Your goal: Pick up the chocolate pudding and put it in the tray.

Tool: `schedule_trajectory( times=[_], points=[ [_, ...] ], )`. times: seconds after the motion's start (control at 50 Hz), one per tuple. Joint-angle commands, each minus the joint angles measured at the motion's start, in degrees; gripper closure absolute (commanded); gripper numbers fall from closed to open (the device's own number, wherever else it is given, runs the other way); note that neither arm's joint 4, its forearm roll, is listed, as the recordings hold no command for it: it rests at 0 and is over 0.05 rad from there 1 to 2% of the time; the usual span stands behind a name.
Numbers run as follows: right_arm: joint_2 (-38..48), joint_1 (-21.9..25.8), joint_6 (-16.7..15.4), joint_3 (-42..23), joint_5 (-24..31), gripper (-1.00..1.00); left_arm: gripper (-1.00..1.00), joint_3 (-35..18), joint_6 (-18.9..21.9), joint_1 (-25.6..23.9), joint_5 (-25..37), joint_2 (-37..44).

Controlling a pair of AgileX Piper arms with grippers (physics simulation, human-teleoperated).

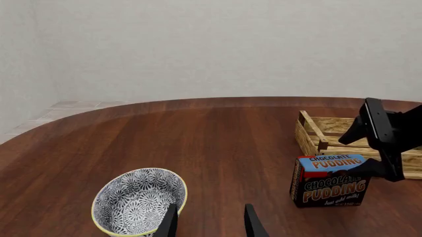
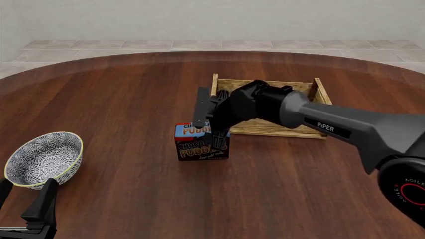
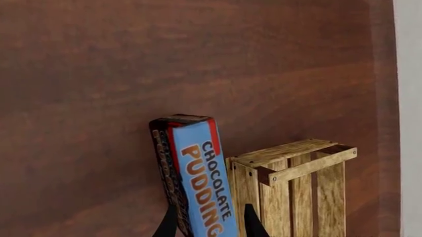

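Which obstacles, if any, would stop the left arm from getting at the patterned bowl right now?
Probably none. The left gripper sits open right beside the patterned bowl, with only bare table around them; the right gripper is busy at the chocolate pudding, well away.

right gripper (image 2: 216, 137) jaws open, left gripper (image 2: 27, 209) parted

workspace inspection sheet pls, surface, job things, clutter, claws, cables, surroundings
surface: dark wooden table, round edge, no marks seen
chocolate pudding: upright on the table, just in front of the tray, outside it
tray: slatted wooden crate, nothing seen inside the visible part
clutter: patterned bowl near the left arm
right claw: fingers straddle the pudding's top edge; grip cannot be confirmed
left claw: open, beside the bowl, holding nothing
cables: nothing seen
surroundings: plain wall, tiled floor
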Motion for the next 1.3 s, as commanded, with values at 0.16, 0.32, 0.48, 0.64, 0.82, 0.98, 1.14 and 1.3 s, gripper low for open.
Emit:
schedule_trajectory(
  times=[0.16,0.32,0.48,0.64,0.82,0.98,1.14,1.3],
  points=[
    [1.0,-0.1,0.7,-0.4,-0.4,-1.0,-1.0,0.0,0.0,0.0,0.0,0.0],
    [1.2,0.1,1.1,-0.6,-0.6,-1.0,-1.0,0.0,0.0,0.0,0.0,0.0],
    [1.1,0.3,1.4,-0.3,-0.6,-1.0,-1.0,0.0,0.0,0.0,0.0,0.0],
    [1.2,0.3,1.7,-0.2,-0.8,-1.0,-1.0,0.0,0.0,0.0,0.0,0.0],
    [1.4,0.2,1.7,-0.3,-0.8,-1.0,-1.0,0.0,0.0,0.0,0.0,0.0],
    [1.7,0.5,2.2,-0.3,-1.2,-1.0,-1.0,0.0,0.0,0.0,0.0,0.0],
    [1.6,0.7,2.4,0.0,-1.5,-1.0,-1.0,0.0,0.0,0.0,0.0,0.0],
    [1.8,0.7,2.6,-0.5,-1.3,-1.0,-1.0,0.0,0.0,0.0,0.0,0.0]
  ],
)
